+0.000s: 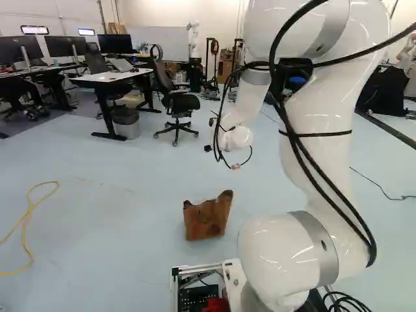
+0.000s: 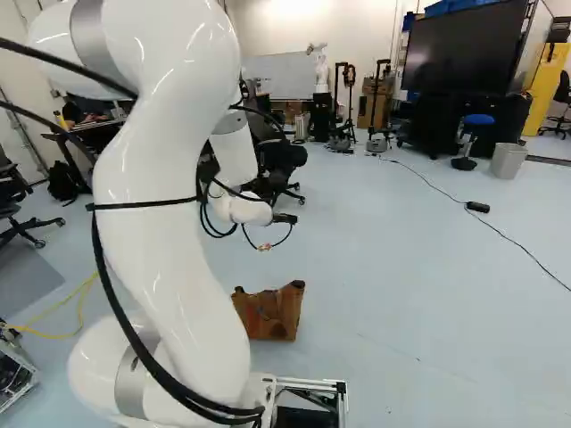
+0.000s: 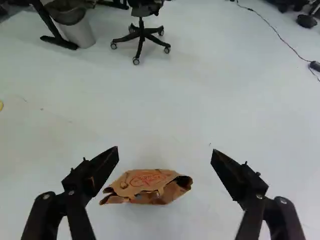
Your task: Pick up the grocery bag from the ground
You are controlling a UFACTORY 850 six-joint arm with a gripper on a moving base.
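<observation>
In the right base view, a small black part of my gripper (image 2: 285, 218) shows beside the white wrist, well above the floor; the arm hides most of it. The wrist view shows the gripper (image 3: 165, 150) with its two black fingers wide apart and nothing held. A brown paper grocery bag (image 3: 145, 186) appears in the gap between them, lower down on the floor and nearer one finger. It stands upright with a crumpled top, ahead of the base in the left base view (image 1: 207, 220) and the right base view (image 2: 270, 316).
A yellow cable (image 1: 26, 224) lies on the floor at the left of the left base view. Farther ahead are an office chair (image 1: 177, 107), a grey bin (image 1: 126, 123) and desks (image 1: 107, 78). A black cable (image 2: 526, 251) crosses the floor at the right. Another robot (image 2: 322, 71) stands far back.
</observation>
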